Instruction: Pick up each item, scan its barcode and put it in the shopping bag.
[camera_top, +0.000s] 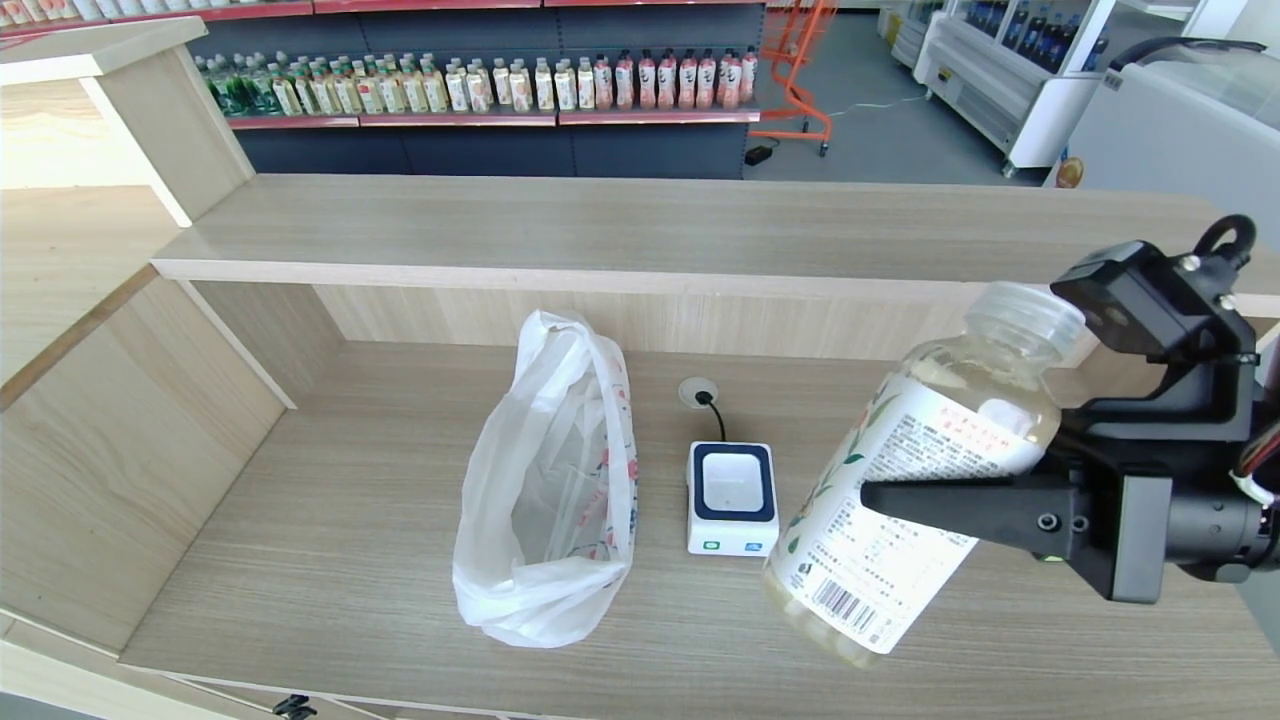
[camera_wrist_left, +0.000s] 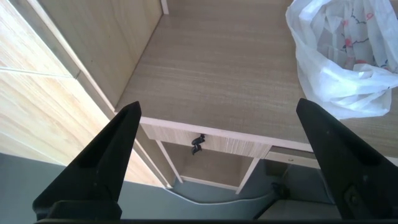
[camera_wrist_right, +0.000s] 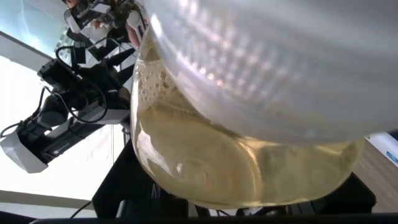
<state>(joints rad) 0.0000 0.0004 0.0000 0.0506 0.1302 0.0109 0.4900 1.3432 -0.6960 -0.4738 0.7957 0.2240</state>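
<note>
My right gripper (camera_top: 935, 500) is shut on a clear bottle (camera_top: 915, 470) of pale yellow drink with a white label. It holds the bottle tilted in the air at the right of the counter, cap end up toward the back and barcode facing up near the lower end. The bottle (camera_wrist_right: 249, 124) looms close in the right wrist view. The white and blue scanner (camera_top: 732, 497) sits on the counter just left of the bottle. Left of the scanner the white shopping bag (camera_top: 550, 500) stands with its mouth gaping. My left gripper (camera_wrist_left: 221, 158) hangs open off the counter's front edge, near the bag (camera_wrist_left: 345, 53).
The wooden counter (camera_top: 350, 560) has a raised shelf at the back and a side wall on the left. The scanner's cable runs into a grommet (camera_top: 697, 392) behind it. Free counter surface lies left of the bag and in front of the scanner.
</note>
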